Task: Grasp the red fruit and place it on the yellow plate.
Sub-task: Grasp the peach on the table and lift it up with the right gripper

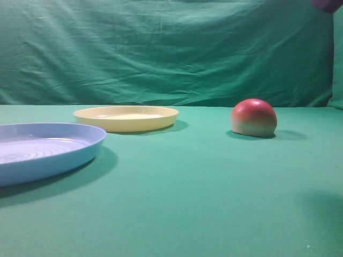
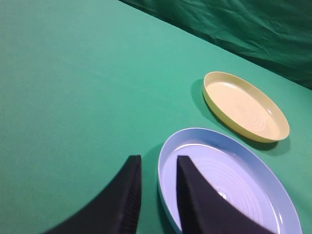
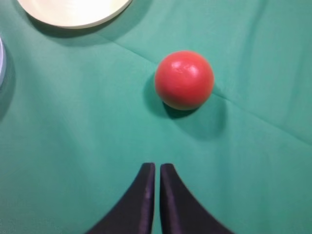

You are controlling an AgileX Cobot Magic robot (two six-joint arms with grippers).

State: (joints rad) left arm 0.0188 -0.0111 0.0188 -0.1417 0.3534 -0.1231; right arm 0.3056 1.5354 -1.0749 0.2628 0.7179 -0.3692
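Note:
The red fruit [image 1: 253,117] sits flat on the green cloth at the right, red on top and pale at its base. In the right wrist view the red fruit [image 3: 184,79] lies ahead of my right gripper [image 3: 157,166] and slightly to its right, well apart from it. That gripper's dark fingers are nearly touching, with nothing between them. The yellow plate [image 1: 126,118] rests empty at the back left of centre; the yellow plate [image 3: 73,12] also shows at that view's top left. My left gripper [image 2: 158,163] hovers open over the near rim of a light-blue plate, holding nothing.
The light-blue ringed plate [image 1: 43,150] lies at the front left, empty, close to the yellow plate [image 2: 246,106]. A green cloth backdrop [image 1: 171,48] hangs behind the table. A dark part of an arm [image 1: 327,4] shows in the top right corner.

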